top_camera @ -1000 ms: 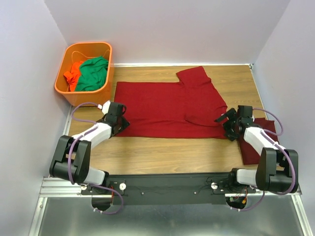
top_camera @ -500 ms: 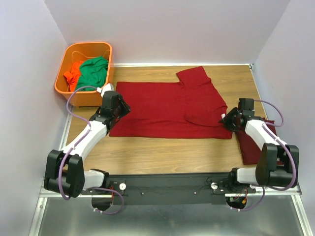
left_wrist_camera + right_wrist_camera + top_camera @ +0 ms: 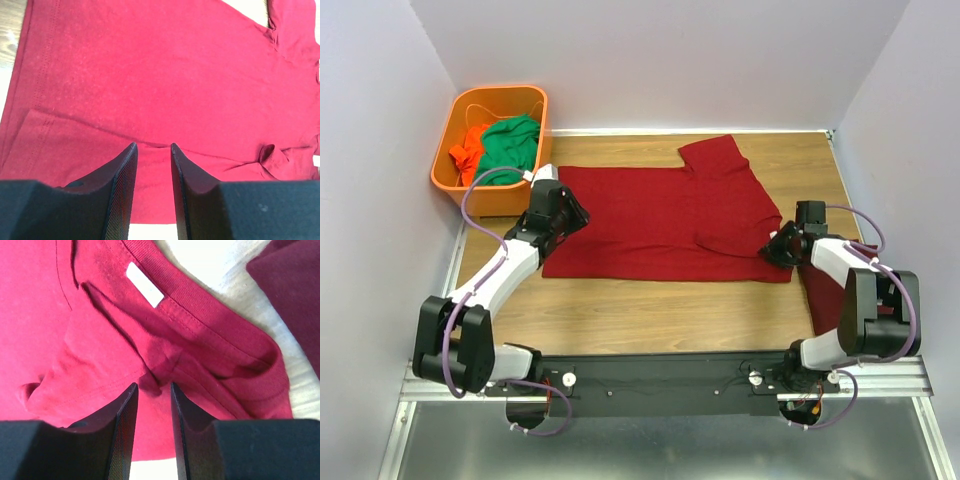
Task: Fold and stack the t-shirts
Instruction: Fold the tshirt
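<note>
A maroon t-shirt (image 3: 650, 220) lies spread flat on the wooden table, collar to the right, one sleeve (image 3: 715, 155) pointing toward the back. My left gripper (image 3: 570, 212) hovers over its hem end with jaws apart; flat cloth (image 3: 150, 75) shows between the fingers (image 3: 122, 170) and nothing is pinched. My right gripper (image 3: 770, 247) is down at the collar end. Its narrowed jaws straddle a raised pucker of fabric (image 3: 152, 382) below the white neck label (image 3: 145, 291), with a gap still showing. A second t-shirt (image 3: 835, 295), folded, lies at the right under my right arm.
An orange basket (image 3: 500, 92) stands at the back left, holding a green garment (image 3: 510, 150) and a bright orange one (image 3: 470, 150). White walls close in the left, back and right sides. Bare wood (image 3: 660, 305) runs between the spread shirt and the arm bases.
My left gripper moved from the shirt's near-left corner toward the back along the hem. My right gripper stayed down at the collar end and its jaws narrowed from wide open.
</note>
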